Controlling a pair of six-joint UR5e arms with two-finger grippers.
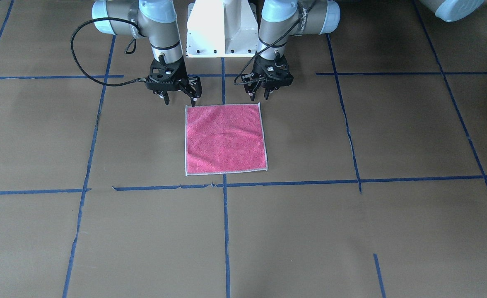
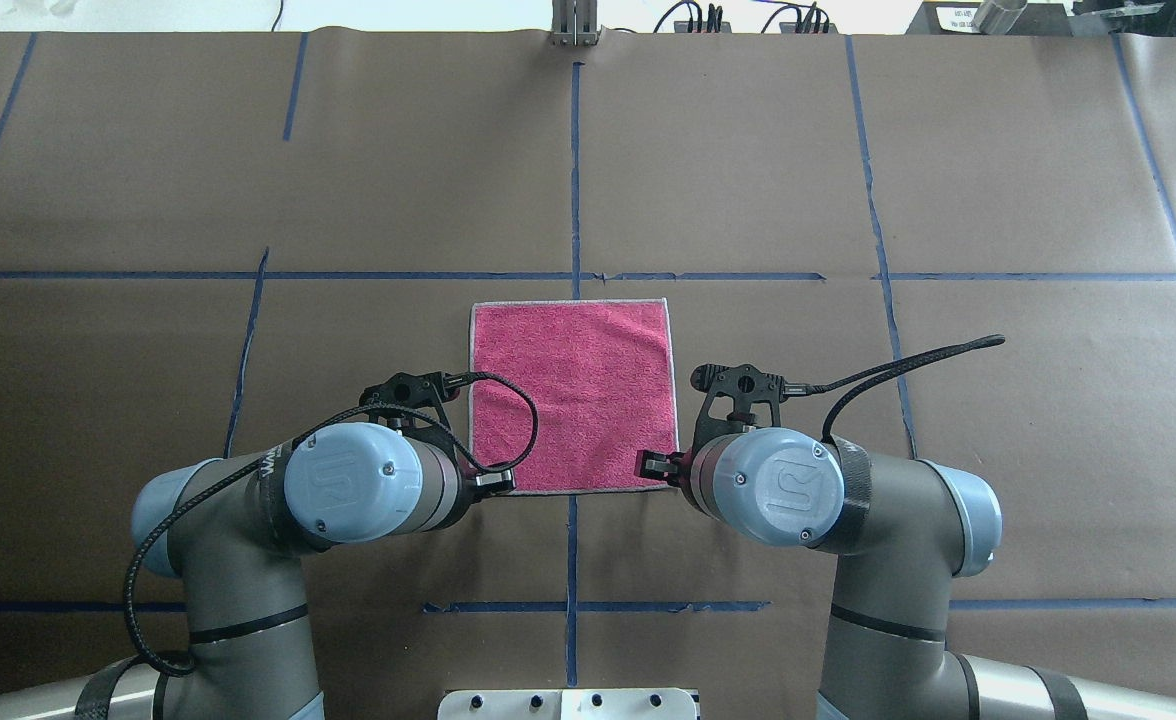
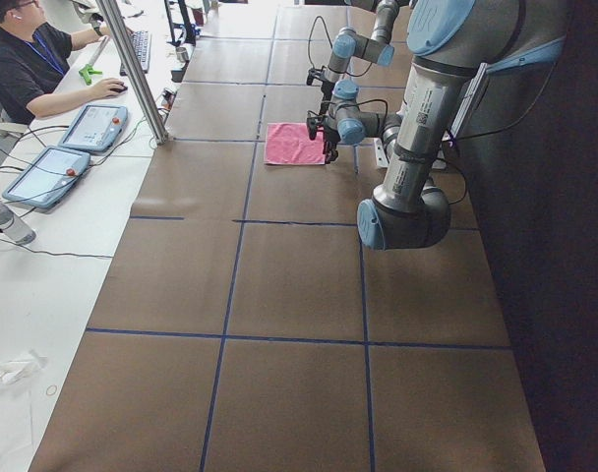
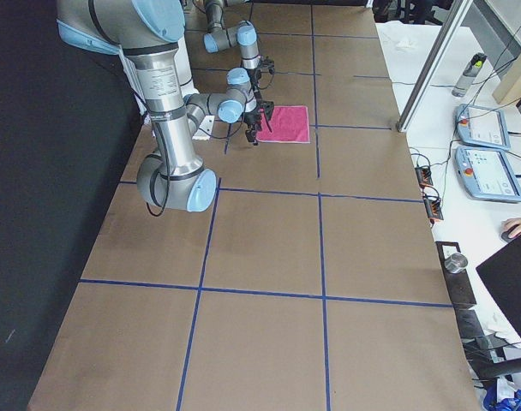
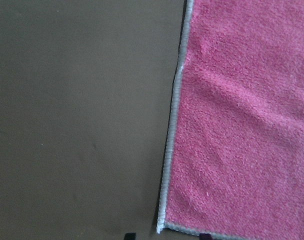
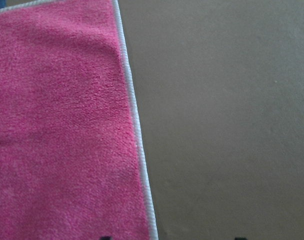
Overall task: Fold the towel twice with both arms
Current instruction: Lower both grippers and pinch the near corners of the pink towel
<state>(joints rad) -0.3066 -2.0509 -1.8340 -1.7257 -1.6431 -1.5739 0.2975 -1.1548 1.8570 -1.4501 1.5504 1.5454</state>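
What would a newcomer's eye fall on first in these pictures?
The pink towel lies flat and unfolded in the middle of the brown table. The left gripper and the right gripper, both open, are poised at its two corners nearest the robot.

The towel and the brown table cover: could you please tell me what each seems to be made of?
The towel looks like soft terry cloth: fuzzy pink pile with a pale stitched border. The table cover looks like matte brown paper, dull and laid in sheets, though that is uncertain.
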